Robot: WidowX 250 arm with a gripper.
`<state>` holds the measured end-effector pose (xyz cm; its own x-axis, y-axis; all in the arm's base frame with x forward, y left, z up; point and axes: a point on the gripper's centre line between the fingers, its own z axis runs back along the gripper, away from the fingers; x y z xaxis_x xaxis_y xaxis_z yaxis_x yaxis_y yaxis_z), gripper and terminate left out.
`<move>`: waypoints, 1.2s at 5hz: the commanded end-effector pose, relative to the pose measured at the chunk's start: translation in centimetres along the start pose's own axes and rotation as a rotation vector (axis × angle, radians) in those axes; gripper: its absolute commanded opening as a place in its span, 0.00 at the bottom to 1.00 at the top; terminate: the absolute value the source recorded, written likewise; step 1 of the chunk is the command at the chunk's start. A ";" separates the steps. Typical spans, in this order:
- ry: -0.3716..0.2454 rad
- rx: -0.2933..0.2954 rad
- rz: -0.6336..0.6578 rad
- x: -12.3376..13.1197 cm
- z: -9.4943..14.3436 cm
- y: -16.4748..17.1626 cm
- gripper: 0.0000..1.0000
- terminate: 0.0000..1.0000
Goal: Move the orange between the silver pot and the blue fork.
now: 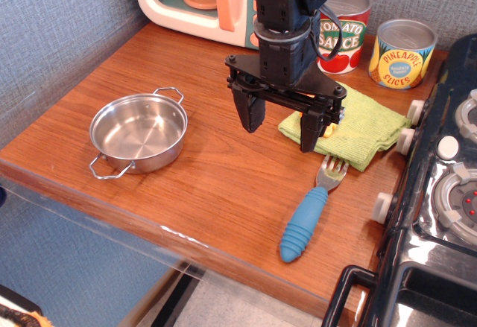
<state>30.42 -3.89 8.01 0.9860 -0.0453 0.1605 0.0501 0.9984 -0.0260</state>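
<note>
Fork (311,210) lies nearest, below and right of the pincer (282,124) — pot (139,131) well to its left. Pincer spread, holding nothing; orange (329,127) peeks out just behind its right finger on the green cloth (358,124) — cans (402,54) beyond.

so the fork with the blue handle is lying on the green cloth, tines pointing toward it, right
Not quite. The fork lies on the bare wooden table, just in front of the green cloth, not on it. Its tines do point toward the cloth, as the observation image shows.
</note>
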 end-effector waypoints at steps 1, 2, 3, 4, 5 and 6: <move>0.000 0.000 0.000 0.0 0.0 0.0 1.00 0.00; -0.005 -0.005 0.061 1.3 -0.6 1.0 1.00 0.00; -0.032 -0.019 0.132 2.2 -0.6 3.1 1.00 0.00; -0.053 -0.056 0.168 4.9 -1.3 3.4 1.00 0.00; -0.066 -0.084 0.172 7.6 -1.6 2.4 1.00 0.00; -0.080 -0.111 0.158 8.8 -1.7 0.9 1.00 0.00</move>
<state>38.97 -3.60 6.10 0.9766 0.1198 0.1787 -0.0912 0.9828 -0.1603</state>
